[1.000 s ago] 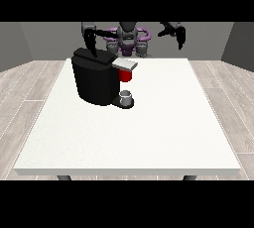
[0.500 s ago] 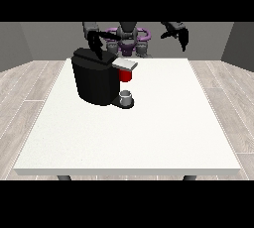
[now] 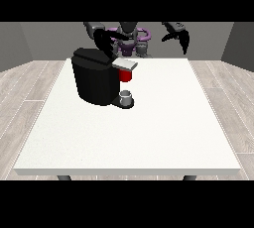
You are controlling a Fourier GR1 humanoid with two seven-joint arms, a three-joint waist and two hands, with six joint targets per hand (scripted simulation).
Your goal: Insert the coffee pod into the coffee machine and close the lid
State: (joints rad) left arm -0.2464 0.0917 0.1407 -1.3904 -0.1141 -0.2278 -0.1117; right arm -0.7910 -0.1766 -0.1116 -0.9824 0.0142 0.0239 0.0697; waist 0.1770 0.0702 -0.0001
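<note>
White worktop (image 3: 149, 133): black coffee machine (image 3: 94, 81) at far left, grey lid (image 3: 124, 64) over a red thing at the machine (image 3: 126, 75), grey cup (image 3: 126, 95) on its base. Hand at view's left (image 3: 105, 41) above machine's back, fingers indistinct. Hand at view's right (image 3: 179, 36) raised, fingers curled downward, empty.

Your robot (image 3: 129, 36): dark grey torso ringed by purple bands, grey upper arms, and glossy black hands, one at the view's left (image 3: 105, 43), one at the view's right (image 3: 181, 37).
</note>
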